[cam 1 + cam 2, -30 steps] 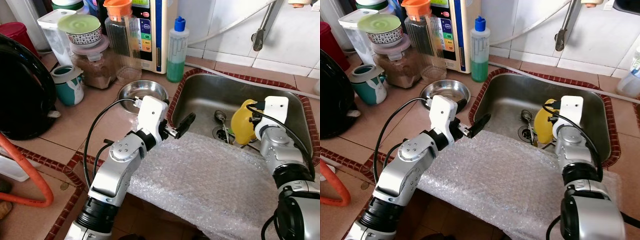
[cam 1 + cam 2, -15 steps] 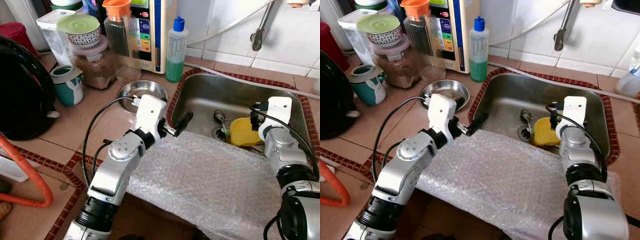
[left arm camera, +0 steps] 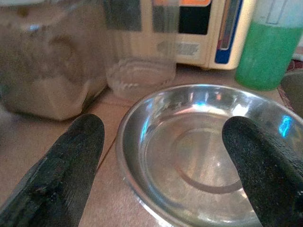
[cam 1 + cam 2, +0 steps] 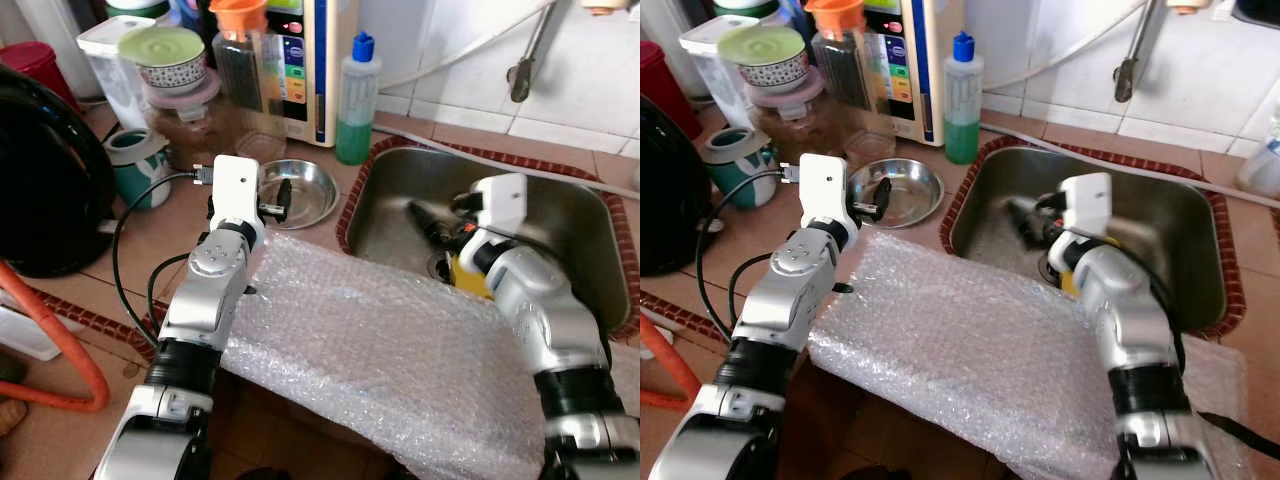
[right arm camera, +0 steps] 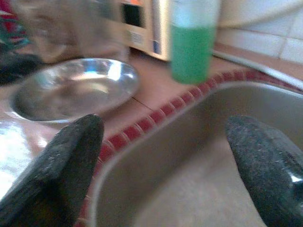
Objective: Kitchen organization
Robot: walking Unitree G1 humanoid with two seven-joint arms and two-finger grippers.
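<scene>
At the far left of the tiled counter [image 4: 150,240] sits a large black rounded appliance [image 4: 45,180], and just past it a small teal mug [image 4: 135,165] whose inside I cannot make out. Behind the mug stands a clear jar of brown powder [image 4: 195,125] with a pink lid, and a patterned bowl with a green lid [image 4: 170,58] is stacked on top of it. Next along is a tall clear pitcher with an orange top [image 4: 240,60], then a cream countertop water unit [image 4: 305,70] against the wall. In front of these lies a shallow steel dish [image 4: 305,190], empty and shiny. The left gripper [image 4: 282,197] hovers at the dish's near rim, its two black fingers [image 3: 71,161] spread wide to either side of the dish's rim and holding nothing. A bottle of green dish soap [image 4: 355,100] with a blue cap stands right behind the sink's corner. A sheet of bubble wrap [image 4: 380,350] drapes over the counter edge and the front lip of the steel sink [image 4: 570,220]. Inside the basin the right gripper [image 4: 435,220], somewhat blurred, points toward the left wall, fingers [image 5: 66,161] wide apart and empty. A yellow object [image 4: 468,280] lies on the sink floor beside the drain, mostly hidden by the right arm.
</scene>
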